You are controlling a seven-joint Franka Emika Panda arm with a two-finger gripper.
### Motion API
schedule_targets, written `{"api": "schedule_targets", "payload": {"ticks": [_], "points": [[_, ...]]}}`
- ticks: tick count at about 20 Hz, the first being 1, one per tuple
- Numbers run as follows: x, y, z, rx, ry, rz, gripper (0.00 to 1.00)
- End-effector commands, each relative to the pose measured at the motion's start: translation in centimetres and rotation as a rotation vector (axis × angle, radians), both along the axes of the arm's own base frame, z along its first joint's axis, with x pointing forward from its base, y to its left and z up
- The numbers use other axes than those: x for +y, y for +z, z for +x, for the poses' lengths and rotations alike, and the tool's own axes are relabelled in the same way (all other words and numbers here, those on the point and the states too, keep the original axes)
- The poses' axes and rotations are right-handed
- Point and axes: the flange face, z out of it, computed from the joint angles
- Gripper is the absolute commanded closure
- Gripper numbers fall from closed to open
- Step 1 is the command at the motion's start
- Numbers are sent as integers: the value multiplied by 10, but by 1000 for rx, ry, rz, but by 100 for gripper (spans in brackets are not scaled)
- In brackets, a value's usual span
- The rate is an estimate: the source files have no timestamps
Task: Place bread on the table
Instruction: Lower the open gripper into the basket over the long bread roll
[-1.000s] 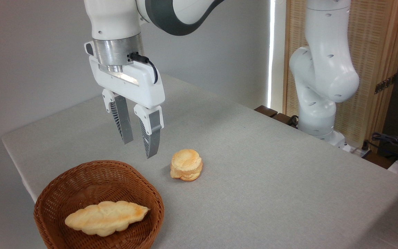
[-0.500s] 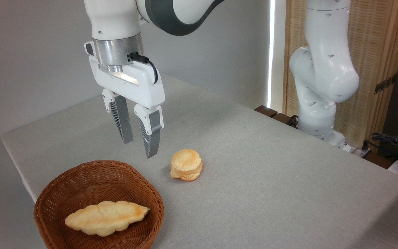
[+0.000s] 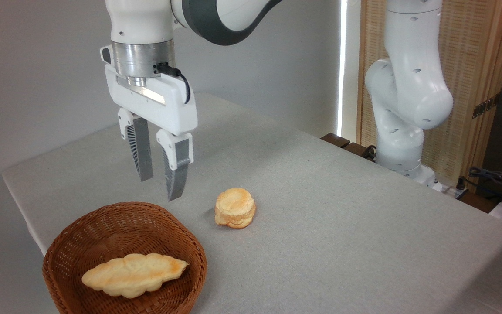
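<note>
The bread (image 3: 134, 274), a long flat leaf-shaped pastry with lobed edges, lies inside the round brown wicker basket (image 3: 68, 244) at the near left corner of the worktop (image 3: 342, 226). Its browned pointed tip faces right and reaches almost to the basket's right wall; its pale blunt end points left. The basket wall rises all around the bread, so nothing reaches it from the side, but from above it lies bare.

The claw (image 3: 159, 189) hangs in the air above the far rim of the basket, apart from both the bread and the wickerwork. Its two ribbed grey fingers (image 3: 176, 174) point down, spread fully apart with a wide gap between them, and they hold nothing. A black cable loops at the wrist above them.

A small round stacked bun (image 3: 235, 208) sits on the grey cloth just right of the basket, below and to the right of the claw, touching neither. The cloth around the bun and towards the right and far edges carries nothing more.

Beyond the far right edge stands a second white robot arm (image 3: 403, 96), in front of a slatted wooden screen (image 3: 473, 65). Some dark cables (image 3: 490, 179) lie at the right edge of the view, off the worktop. A plain grey wall (image 3: 37, 65) stands behind the left side.
</note>
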Motion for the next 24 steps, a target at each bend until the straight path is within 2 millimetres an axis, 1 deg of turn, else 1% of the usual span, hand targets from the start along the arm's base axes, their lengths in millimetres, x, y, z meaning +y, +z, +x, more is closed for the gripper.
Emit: {"api": "schedule_targets", "payload": {"ticks": [1,3,5,6,7,9,12,16,17,19,24], "points": [[2,0,4,-31,-127,30,0],[5,-3,5,-31,-202,47,0],[5,-14,11,-30,-298,74,0],[4,-17,13,-32,-315,79,0],[7,-24,18,-32,-341,89,0],[12,-29,21,-29,-365,98,0],[14,-40,26,-23,-447,119,0],[16,-54,36,-37,-474,131,0],[26,-61,40,-36,-459,134,0],[33,-69,47,-48,-454,141,0],[35,-99,59,-37,-450,140,0]]}}
